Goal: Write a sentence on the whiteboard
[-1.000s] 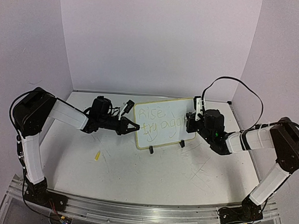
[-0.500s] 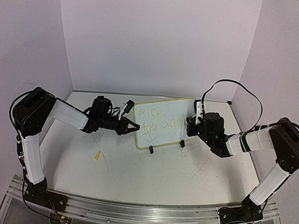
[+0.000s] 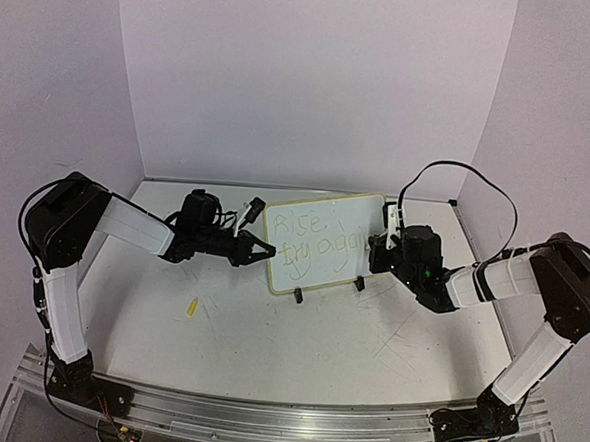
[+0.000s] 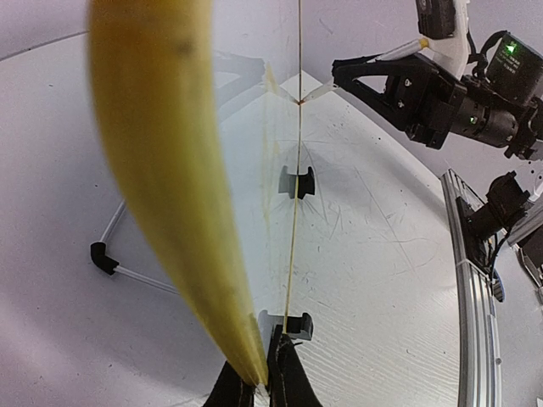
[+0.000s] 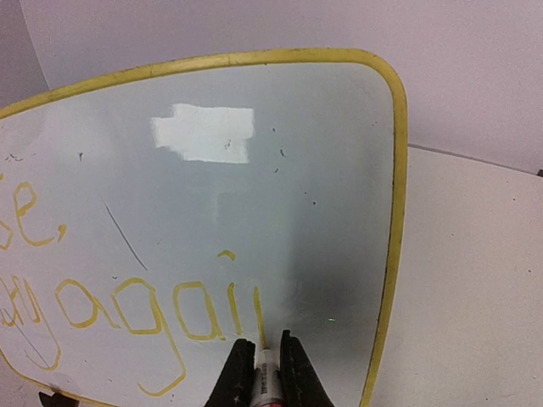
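The whiteboard (image 3: 324, 238) stands tilted on two black clip feet at the table's back middle, with a pale yellow rim and yellow writing "Rise, try agai" plus one new stroke. My left gripper (image 3: 263, 249) is shut on the board's left edge; the rim (image 4: 170, 195) fills the left wrist view. My right gripper (image 3: 378, 238) is shut on a marker (image 5: 265, 380) with its tip on the board face (image 5: 280, 170), at the bottom of a fresh vertical stroke after "agai". The right arm also shows in the left wrist view (image 4: 441, 89), marker tip touching the board.
A small yellow scrap (image 3: 193, 307) lies on the table front left. Purple walls close the back and sides. The table surface (image 3: 298, 341) is scuffed with marks. One clip foot (image 4: 297, 181) and another (image 4: 293, 324) stand under the board. The aluminium rail (image 3: 283, 416) runs along the near edge.
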Controlling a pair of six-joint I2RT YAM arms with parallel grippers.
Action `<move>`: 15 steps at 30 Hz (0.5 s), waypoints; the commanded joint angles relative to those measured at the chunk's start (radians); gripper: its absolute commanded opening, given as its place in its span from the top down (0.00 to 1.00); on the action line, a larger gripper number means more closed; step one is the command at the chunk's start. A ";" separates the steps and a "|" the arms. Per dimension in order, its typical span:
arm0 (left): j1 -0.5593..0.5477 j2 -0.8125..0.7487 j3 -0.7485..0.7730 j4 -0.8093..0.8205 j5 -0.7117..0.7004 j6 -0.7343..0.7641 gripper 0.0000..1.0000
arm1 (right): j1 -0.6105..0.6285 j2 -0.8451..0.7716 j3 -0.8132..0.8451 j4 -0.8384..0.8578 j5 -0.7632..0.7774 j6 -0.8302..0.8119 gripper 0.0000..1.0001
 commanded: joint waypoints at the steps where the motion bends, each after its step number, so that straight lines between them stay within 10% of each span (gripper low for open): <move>1: 0.018 0.024 0.001 -0.094 -0.161 0.097 1.00 | 0.003 0.012 0.069 0.039 0.011 0.007 1.00; 15: 0.017 0.020 -0.005 -0.094 -0.165 0.100 1.00 | -0.009 0.007 0.112 0.044 0.086 -0.017 1.00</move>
